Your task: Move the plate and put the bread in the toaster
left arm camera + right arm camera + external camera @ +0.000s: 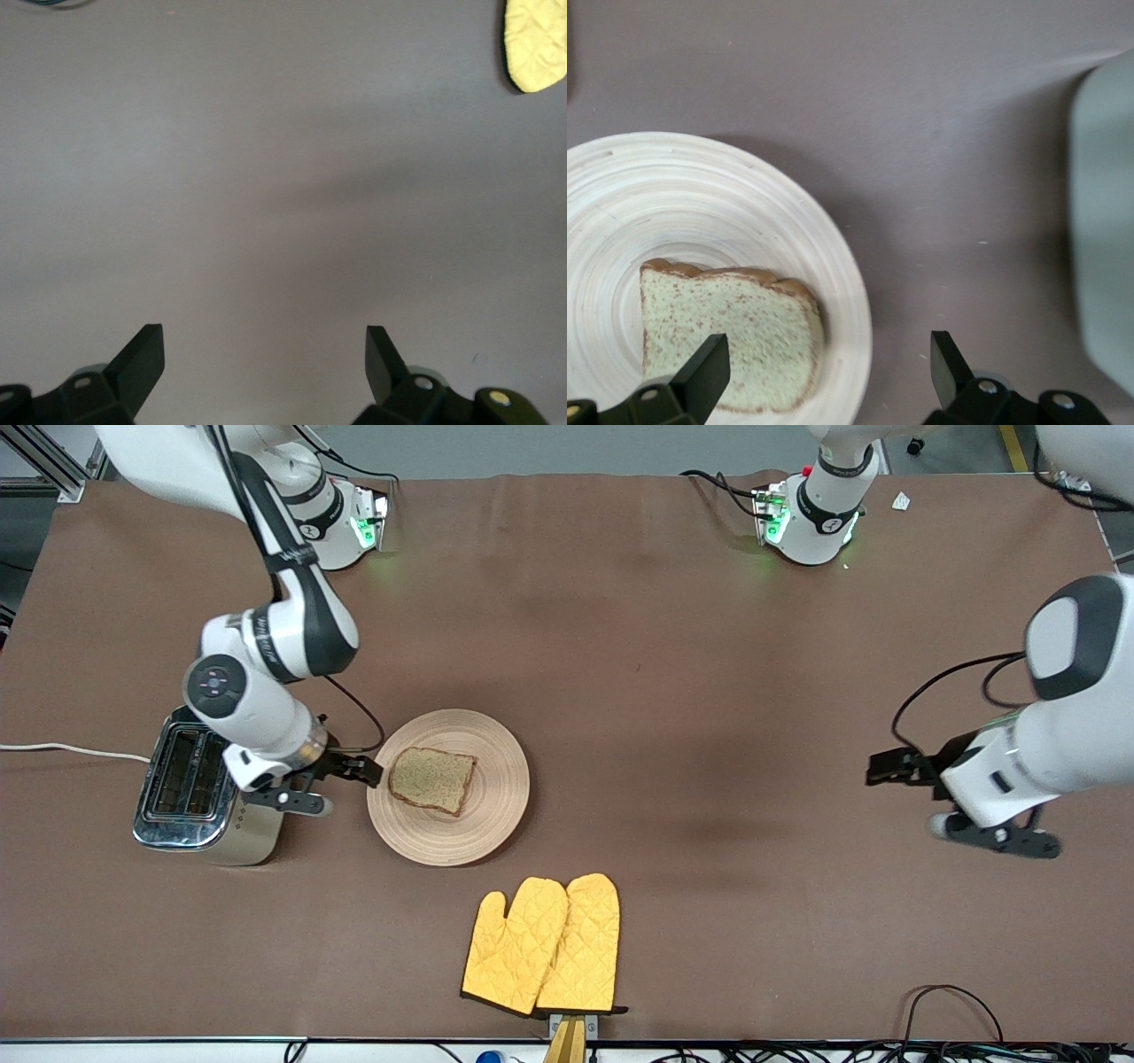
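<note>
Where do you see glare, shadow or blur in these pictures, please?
Front view: glare on the toaster chrome, soft arm shadows on the table. Right wrist view: toaster blurred at the edge, plate and bread sharp. Left wrist view: faint shadow, evenly lit.

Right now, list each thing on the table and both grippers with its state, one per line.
Round light-wood plate: flat on the table, bearing the bread.
Brown bread slice: lying flat on the plate.
Cream and chrome toaster: upright, slots empty.
Yellow quilted oven mitts: lying flat, side by side.
Right gripper: open, at the plate's rim.
Left gripper: open, empty, moving over bare table.
</note>
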Motion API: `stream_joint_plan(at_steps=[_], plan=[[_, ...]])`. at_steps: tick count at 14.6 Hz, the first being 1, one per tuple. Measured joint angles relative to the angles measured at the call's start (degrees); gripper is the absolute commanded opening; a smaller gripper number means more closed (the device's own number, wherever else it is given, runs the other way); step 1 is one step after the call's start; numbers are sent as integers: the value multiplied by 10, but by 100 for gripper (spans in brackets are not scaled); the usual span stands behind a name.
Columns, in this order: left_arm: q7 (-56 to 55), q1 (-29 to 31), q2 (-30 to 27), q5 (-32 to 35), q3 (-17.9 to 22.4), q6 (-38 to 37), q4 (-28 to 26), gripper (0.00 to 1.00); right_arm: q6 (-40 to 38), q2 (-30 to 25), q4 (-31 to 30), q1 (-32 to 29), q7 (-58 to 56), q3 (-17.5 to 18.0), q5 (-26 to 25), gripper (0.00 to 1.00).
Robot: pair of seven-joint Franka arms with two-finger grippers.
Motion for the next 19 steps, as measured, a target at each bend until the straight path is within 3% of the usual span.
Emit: stream_joint_plan(at_steps=[6,10,12,19], plan=[[-23,7,-99,28,-5,-4,-60,100,86,32,-39,31,34,0,0,99],[-44,1,-157,30,-16,-2,-119,100,104,47,-46,42,51,0,0,80],[-47,-1,-175,30,-20,-1,-138,100,104,48,-46,51,63,0,0,73],[-45,-12,-192,30,-19,3,-151,100,104,49,-48,54,69,-5,0,70]])
